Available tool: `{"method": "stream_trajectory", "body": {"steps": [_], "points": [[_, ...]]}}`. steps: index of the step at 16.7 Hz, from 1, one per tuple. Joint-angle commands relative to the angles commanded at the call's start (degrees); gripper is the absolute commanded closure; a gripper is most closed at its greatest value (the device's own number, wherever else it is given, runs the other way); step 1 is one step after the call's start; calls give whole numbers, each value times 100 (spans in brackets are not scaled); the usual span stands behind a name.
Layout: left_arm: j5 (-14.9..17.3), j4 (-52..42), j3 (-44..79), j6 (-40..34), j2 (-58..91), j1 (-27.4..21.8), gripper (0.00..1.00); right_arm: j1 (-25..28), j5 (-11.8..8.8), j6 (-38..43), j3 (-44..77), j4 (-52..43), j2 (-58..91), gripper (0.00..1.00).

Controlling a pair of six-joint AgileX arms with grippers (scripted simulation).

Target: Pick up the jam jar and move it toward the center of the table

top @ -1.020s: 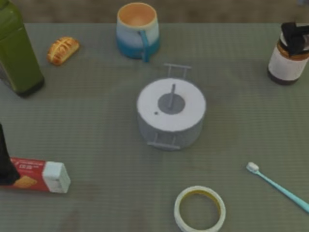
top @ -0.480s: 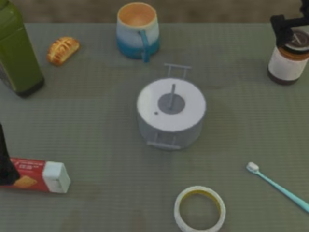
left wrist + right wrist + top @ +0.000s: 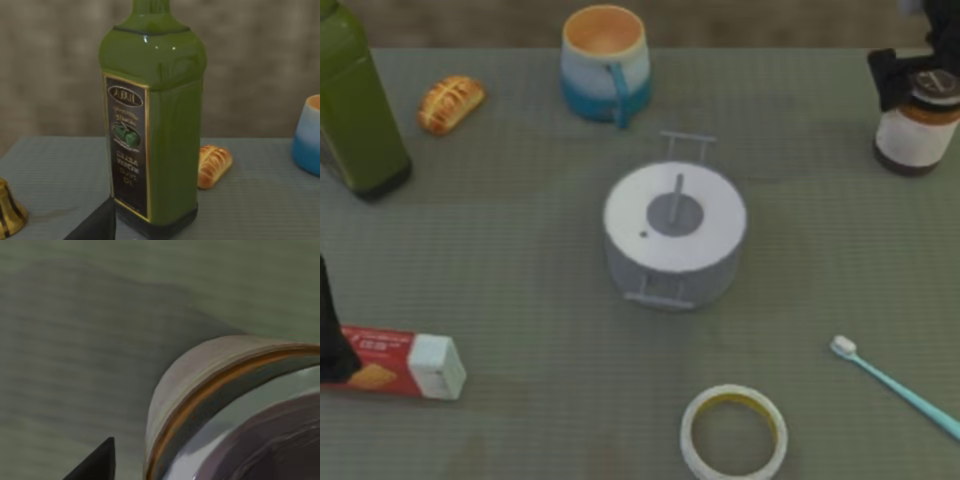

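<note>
Over on the grey-green woven table (image 3: 520,250), far right edge, right gripper (image 3: 918,72) hovering at the jam jar (image 3: 910,135) lid (fingers open or closed, can't tell), glass probably rigid, slick, breakable, so best pinched around the lid.

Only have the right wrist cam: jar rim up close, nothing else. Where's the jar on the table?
Observer: The jam jar stands upright at the top view's upper right corner of the table, with the right hand over its lid.
Operator: Centre free?
Observer: No, a round grey lidded pot sits there.
Operator: Left arm?
Observer: Parked at the table's left edge, left hand by a red box.
</note>
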Motion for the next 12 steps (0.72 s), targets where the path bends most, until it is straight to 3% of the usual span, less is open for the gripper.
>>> {"method": "stream_trajectory", "body": {"steps": [6,12], "points": [[0,0,0,0,0,0,0,13,6,14,-43,196,152,0],[0,0,0,0,0,0,0,13,6,14,-43,196,152,45]]}}
